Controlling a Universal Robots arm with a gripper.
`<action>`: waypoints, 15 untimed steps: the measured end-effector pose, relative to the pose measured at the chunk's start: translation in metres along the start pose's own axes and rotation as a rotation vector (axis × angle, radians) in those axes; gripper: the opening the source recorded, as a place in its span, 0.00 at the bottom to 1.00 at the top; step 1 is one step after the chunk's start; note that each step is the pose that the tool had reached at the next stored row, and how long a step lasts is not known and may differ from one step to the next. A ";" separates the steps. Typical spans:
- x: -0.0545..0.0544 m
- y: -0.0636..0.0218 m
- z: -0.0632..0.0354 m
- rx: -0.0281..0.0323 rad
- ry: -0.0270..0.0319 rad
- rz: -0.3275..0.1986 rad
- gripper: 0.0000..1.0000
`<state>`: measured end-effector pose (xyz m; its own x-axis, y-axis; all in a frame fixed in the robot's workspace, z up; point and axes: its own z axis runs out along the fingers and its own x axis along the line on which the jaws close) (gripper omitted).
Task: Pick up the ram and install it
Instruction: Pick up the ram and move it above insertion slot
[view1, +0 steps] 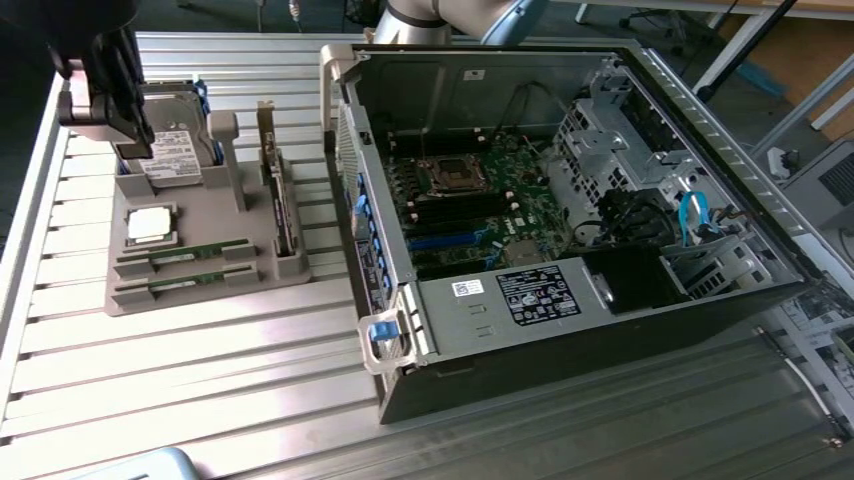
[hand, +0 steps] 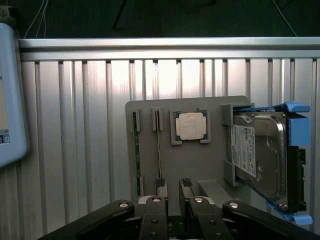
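Hovering over gray tray (view1: 200, 215): gripper (hand: 173, 186), fingers apart, empty. Exterior view adds open computer case (view1: 447, 330); two ram sticks (view1: 182, 254) in tray slots.
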<state>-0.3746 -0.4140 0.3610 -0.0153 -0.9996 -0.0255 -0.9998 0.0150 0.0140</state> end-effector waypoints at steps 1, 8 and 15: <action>0.001 -0.0001 0.0000 0.0000 0.0000 0.000 0.24; 0.005 -0.0002 -0.0002 -0.0001 0.0001 0.000 0.24; 0.011 -0.0003 -0.0004 -0.0002 0.0001 0.000 0.24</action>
<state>-0.3745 -0.4248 0.3611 -0.0152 -0.9996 -0.0254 -0.9998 0.0148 0.0141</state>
